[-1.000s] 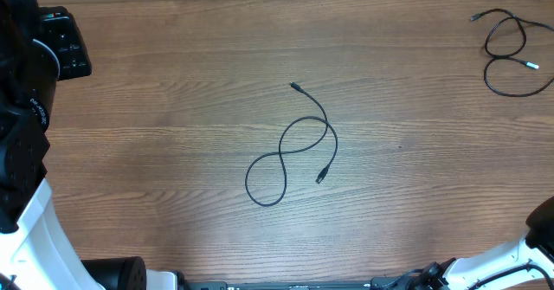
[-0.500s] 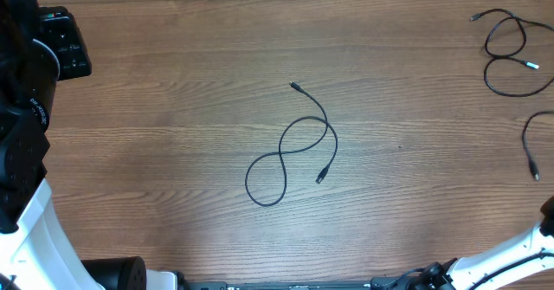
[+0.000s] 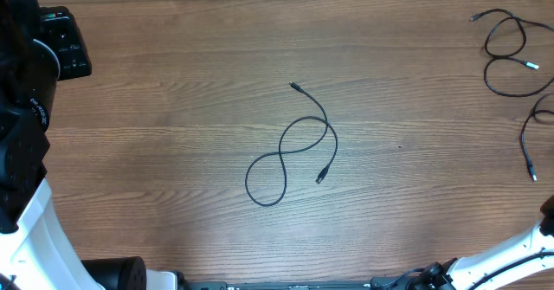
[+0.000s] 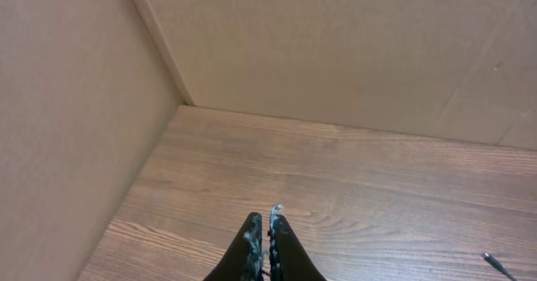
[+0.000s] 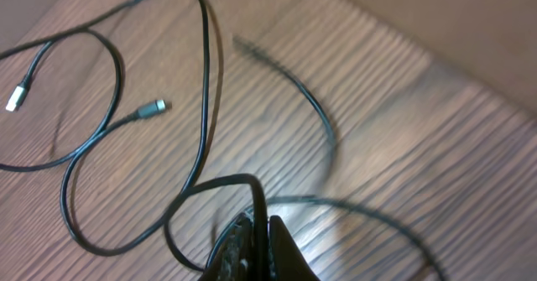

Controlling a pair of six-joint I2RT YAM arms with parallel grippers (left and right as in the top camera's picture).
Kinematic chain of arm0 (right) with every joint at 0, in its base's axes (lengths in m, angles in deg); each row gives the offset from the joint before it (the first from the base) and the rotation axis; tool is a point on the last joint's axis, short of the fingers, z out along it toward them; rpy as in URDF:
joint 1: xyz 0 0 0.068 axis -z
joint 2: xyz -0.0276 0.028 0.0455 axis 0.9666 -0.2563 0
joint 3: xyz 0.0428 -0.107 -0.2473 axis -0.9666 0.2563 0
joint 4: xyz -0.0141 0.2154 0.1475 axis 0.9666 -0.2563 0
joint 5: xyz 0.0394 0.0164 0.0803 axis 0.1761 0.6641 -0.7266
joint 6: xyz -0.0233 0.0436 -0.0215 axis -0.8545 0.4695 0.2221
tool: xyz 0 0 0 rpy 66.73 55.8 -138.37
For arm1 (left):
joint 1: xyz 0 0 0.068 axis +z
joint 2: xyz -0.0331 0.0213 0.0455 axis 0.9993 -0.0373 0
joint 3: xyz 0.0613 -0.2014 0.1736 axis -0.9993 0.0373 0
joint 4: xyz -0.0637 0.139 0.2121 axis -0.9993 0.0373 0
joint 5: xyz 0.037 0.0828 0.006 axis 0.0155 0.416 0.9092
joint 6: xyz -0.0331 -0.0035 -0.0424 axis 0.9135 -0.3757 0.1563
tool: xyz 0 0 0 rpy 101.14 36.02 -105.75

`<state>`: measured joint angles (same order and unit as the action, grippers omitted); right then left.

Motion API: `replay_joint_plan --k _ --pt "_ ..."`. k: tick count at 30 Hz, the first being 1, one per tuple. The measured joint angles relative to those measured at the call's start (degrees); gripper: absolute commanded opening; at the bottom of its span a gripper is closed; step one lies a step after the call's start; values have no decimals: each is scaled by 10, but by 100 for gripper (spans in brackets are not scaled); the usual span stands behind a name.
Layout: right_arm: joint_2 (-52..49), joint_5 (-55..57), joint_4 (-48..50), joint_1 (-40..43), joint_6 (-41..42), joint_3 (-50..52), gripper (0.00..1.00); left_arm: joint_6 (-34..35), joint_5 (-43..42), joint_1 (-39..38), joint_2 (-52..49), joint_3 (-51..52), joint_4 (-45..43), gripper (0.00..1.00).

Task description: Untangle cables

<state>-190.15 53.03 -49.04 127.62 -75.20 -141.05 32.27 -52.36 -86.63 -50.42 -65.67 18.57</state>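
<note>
Right-edge cable (image 3: 522, 145) is new. Nothing lay there a second ago, and half a second ago it hung in at the frame edge. Now its upper end has swung further in, while the plug end sits roughly where it was. Nothing else shifted.

Left gripper (image 4: 265, 216): far left of centre cable (image 3: 285, 151), fingers pressed together with nothing between them. Its camera faces the wall (image 4: 336, 46) corner. A plug tip (image 4: 495, 264) pokes in at lower right; can't tell whose.

Centre cable: loose figure-eight with two crossings and both plugs free. Long axis runs from the lower-left loop to the upper-right plug.

Top-right cable (image 3: 486, 75): far right of and above centre cable. It's a double loop, with silver plugs (image 5: 155, 106) visible in the right wrist view.

Right-edge cable: far right of centre cable and just below top-right cable. Long axis runs roughly top to bottom, plug end lowest. Can't tell if its upper end touches top-right cable.

Right gripper (image 5: 257, 224): off the overhead frame, right of everything. Fingers are clamped on a cord loop. I judge it's right-edge cable, whose blurred length trails away from the fingers. That puts the cord left of the claw, with the right arm nearer. Next the fingers open and let the cord go.
</note>
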Motion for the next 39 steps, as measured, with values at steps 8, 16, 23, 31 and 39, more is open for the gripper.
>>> replay_joint_plan --k 8,16,23,31,39 --pt "0 -32 16 -1 47 39 100 0 0 0 0 0 7 6" --pt "16 -127 -22 -12 67 -22 100 0 0 0 0 0 14 6" --pt "117 -143 -110 -72 73 -162 100 0 0 0 0 0 22 7" --pt "212 -149 -205 -228 62 -199 95 0 0 0 0 0 22 9" --pt "191 -141 -278 -434 44 -179 93 0 0 0 0 0 21 9"
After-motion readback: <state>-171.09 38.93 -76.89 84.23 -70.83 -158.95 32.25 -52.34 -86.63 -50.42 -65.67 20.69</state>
